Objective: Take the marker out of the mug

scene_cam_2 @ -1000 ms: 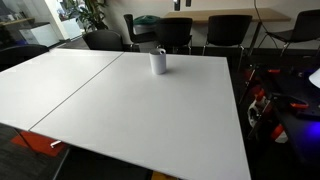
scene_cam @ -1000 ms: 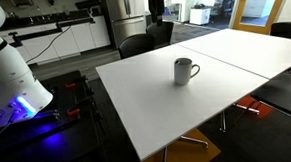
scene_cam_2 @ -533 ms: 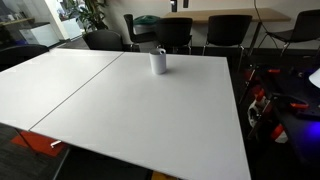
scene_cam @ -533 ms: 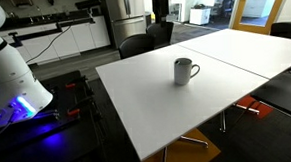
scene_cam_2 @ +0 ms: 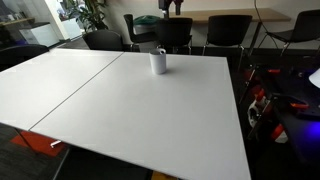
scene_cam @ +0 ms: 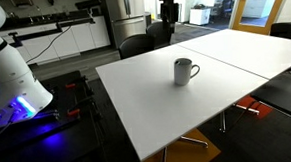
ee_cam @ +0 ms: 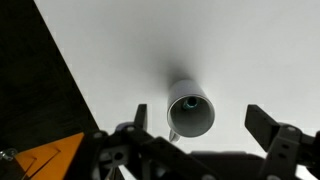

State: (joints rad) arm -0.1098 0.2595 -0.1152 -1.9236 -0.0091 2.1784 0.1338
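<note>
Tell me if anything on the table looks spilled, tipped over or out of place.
Nothing stands out. The mug stands upright on the white table, with no spill or mess showing around it in any view.

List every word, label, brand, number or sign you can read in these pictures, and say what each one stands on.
None: no text can be read in any view.
The mug is plain on the side that shows, with no print or logo.
The table is bare white, with no markings.
The furniture and items in the room beyond the table are too small and blurred to show any lettering.
</note>
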